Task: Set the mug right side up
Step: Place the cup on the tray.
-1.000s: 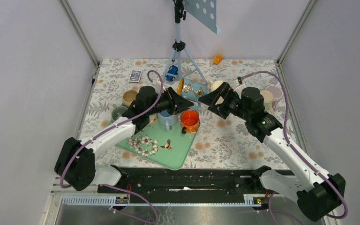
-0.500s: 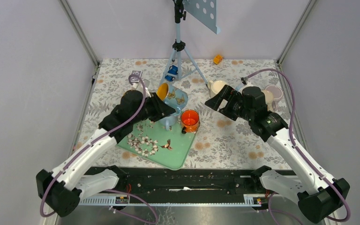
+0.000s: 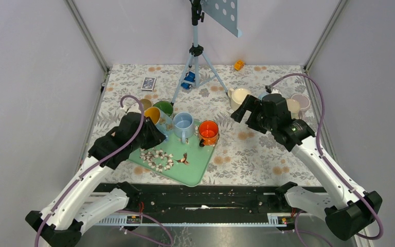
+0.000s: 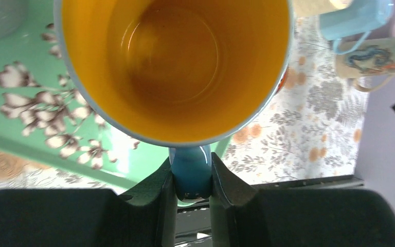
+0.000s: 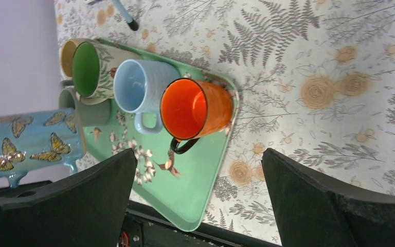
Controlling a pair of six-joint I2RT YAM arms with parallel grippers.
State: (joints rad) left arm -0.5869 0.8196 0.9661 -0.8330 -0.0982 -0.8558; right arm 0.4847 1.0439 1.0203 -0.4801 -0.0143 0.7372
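The mug [image 4: 175, 67] is blue with butterflies outside and yellow-orange inside. It hangs over the back left corner of the green tray [image 3: 187, 164], and its mouth [image 3: 153, 114] shows from above, tilted. My left gripper [image 4: 191, 165] is shut on the mug's blue handle [image 4: 190, 175], and the arm's wrist [image 3: 133, 133] sits just near-left of the mug. The right wrist view shows the mug's butterfly side [image 5: 31, 141] at far left. My right gripper [image 3: 243, 109] stands open to the right of the tray, its wide gap [image 5: 199, 154] holding nothing.
On the tray stand a green-lined mug [image 3: 163, 108], a light blue mug [image 3: 183, 122] and an orange mug [image 3: 208, 131]. A cream mug [image 3: 239, 95] and a pink mug [image 3: 301, 100] sit back right. A tripod [image 3: 195, 51], card box [image 3: 148, 82] and orange brick [image 3: 239, 65] are at the back.
My left arm has drawn back and to the left, carrying the mug from the tray's back middle to its left corner. The right gripper has backed off slightly to the right, still open.
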